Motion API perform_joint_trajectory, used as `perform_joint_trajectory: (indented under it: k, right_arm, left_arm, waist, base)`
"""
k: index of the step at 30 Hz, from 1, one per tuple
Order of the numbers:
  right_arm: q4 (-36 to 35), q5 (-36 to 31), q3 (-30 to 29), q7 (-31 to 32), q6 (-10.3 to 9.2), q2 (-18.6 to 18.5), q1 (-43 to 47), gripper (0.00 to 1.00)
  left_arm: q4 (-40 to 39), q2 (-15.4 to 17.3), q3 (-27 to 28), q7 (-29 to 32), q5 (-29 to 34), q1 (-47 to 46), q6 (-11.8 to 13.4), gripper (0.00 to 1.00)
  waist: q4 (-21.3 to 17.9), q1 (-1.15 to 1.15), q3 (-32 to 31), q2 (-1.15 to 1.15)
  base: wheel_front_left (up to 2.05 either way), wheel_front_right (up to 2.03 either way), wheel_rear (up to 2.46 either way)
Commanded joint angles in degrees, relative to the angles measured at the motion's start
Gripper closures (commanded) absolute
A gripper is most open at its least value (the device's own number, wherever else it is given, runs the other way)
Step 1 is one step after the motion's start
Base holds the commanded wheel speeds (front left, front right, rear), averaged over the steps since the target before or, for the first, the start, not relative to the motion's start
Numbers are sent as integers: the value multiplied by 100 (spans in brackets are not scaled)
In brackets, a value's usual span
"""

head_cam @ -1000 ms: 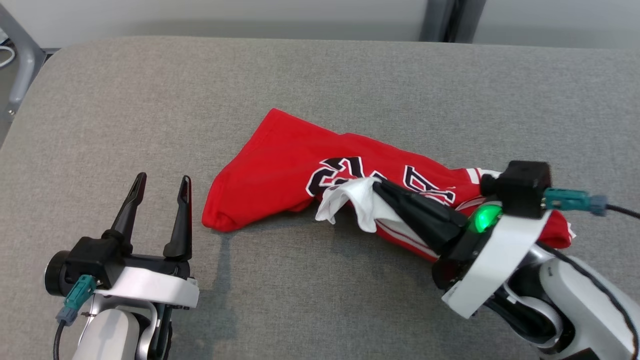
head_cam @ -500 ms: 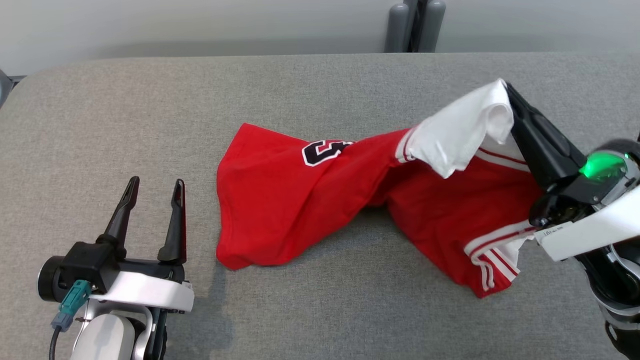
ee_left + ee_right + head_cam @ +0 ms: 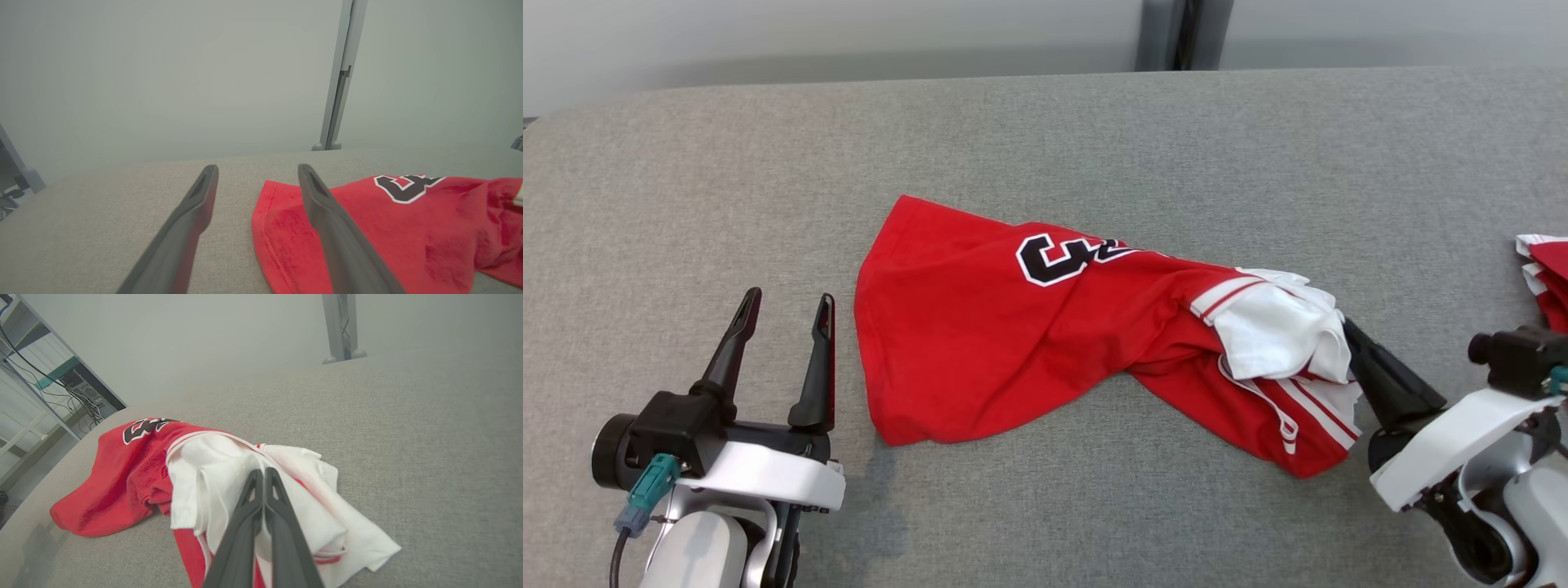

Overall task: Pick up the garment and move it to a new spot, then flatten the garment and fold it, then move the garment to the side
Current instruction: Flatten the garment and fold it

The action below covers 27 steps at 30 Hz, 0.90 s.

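right gripper (image 3: pixel 1349 328) clenched on white sleeve (image 3: pixel 1278 331) of red garment (image 3: pixel 980 351); left gripper (image 3: pixel 788 300) spread wide, empty. sleeve best pulled low, twist worked out before release, imo.

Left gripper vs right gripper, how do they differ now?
Left gripper has open jaws; right gripper is shut. Left gripper holds nothing, beside the garment's red hem; right gripper pinches its white sleeve. Shared: two long dark fingers, low over the gray surface.

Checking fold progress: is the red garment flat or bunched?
Bunched: the red garment twists and wrinkles toward its crumpled white sleeve; not yet flattened.
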Motion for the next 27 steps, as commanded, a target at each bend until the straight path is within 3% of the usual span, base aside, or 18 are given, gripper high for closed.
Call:
perform_joint_trajectory:
  k: [1, 3, 4, 5, 6, 11, 15, 20, 27]
  right_arm:
    - [105, 31, 65, -95, 1, 5, 17, 100]
    - [255, 120, 124, -270, 1, 48, -21, 97]
    - [334, 123, 151, -344, 0, 40, -12, 69]
    - [389, 105, 153, -424, 0, 23, 7, 14]
    - [418, 136, 128, -527, 1, 53, 39, 0]
    - [402, -11, -126, -809, 0, 2, 305, 0]
    - [230, -410, -789, -1012, 1, 89, 573, 0]
    - [-251, -1383, -1892, -1086, 1, 538, 825, 0]
    - [-1120, -2588, -2506, -512, 1, 1224, 1185, 0]
  left_arm:
    - [-6, 21, 3, 10, -5, -61, 2, 0]
    - [-5, 42, -11, 23, -8, -40, 11, 0]
    - [-3, 51, -10, 35, -11, -21, 21, 0]
    - [-4, 55, -20, 45, -14, -6, 21, 0]
    - [-1, 59, -24, 52, -22, 13, 23, 0]
    - [-23, 107, -12, 91, -51, 149, 70, 0]
    - [-84, 151, 31, 110, -71, 272, 127, 0]
    - [-195, 188, 106, 154, -129, 470, 228, 0]
    - [-346, 215, 106, 234, -133, 665, 310, 0]
  waist:
    - [-31, 0, -14, 0]
    - [-70, 0, -43, 0]
    - [-90, 0, -70, 0]
    - [-104, 0, -95, 0]
    - [-123, 0, -130, 0]
    - [-218, 0, -326, 0]
    - [-300, 0, -499, 0]
    - [-391, 0, -698, 0]
    - [-400, 0, -888, 0]
  base:
    - [0, 0, 0]
    - [0, 0, 0]
    - [0, 0, 0]
    - [0, 0, 0]
    - [0, 0, 0]
    - [0, 0, 0]
    - [0, 0, 0]
    - [0, 0, 0]
    - [0, 0, 0]
